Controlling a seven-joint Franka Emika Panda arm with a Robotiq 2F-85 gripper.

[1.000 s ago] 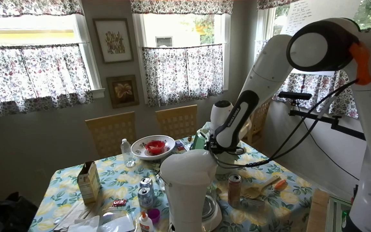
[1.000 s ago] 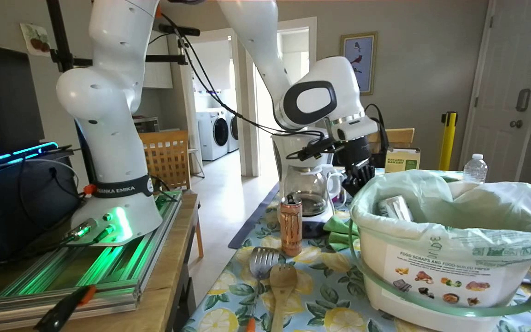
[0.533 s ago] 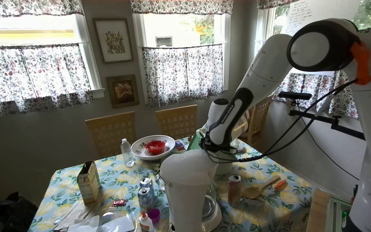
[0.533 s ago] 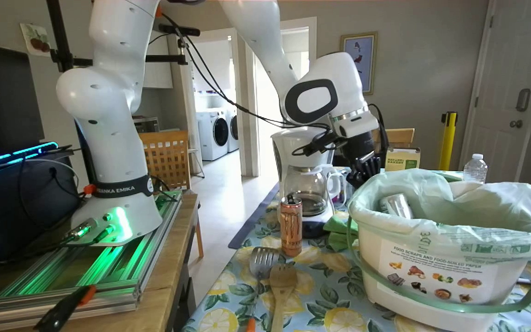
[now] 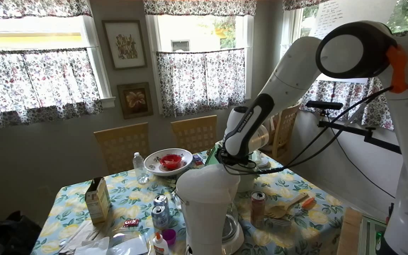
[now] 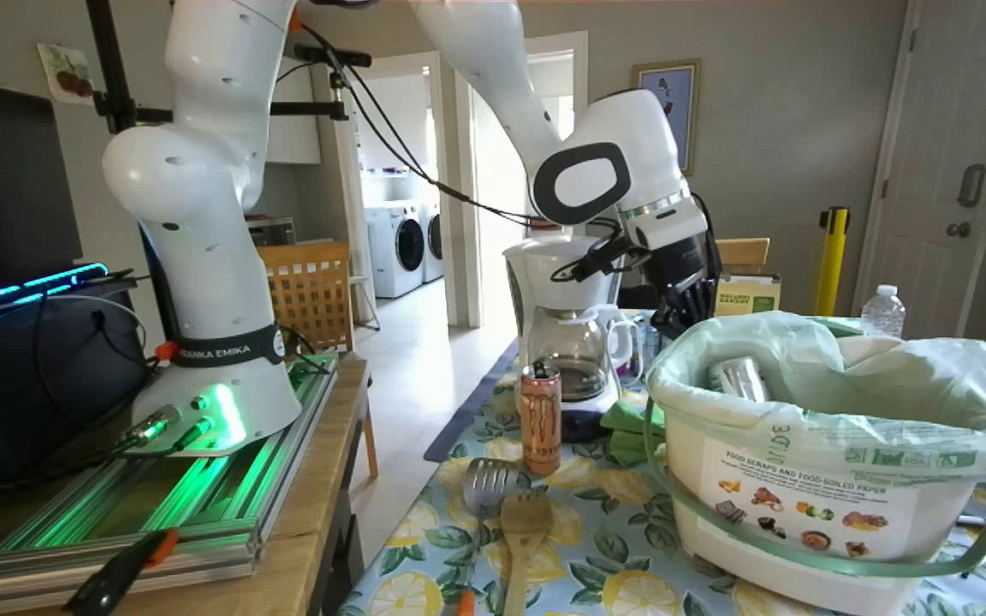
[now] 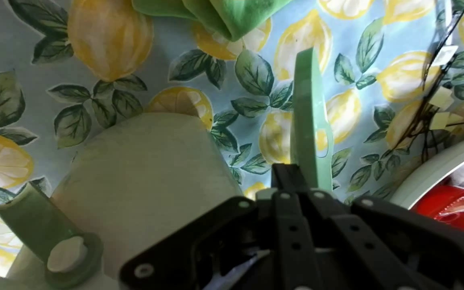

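From here the gripper (image 7: 290, 171) looks pinched together, nothing visible between, touching or just beside (I can't tell) the lid (image 7: 306, 121) toward the wrist view's twelve o'clock, the bin (image 7: 151, 173) at nine, its bag (image 6: 835, 445) folded outward, I'd guess, against slipping.

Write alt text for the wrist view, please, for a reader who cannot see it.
The black gripper, jaws together, overlaps a green plastic piece; whether it grips is unclear. On the lemon-print tablecloth: a pale bin at left, green cloth at top, white bowl holding a red bowl at right.
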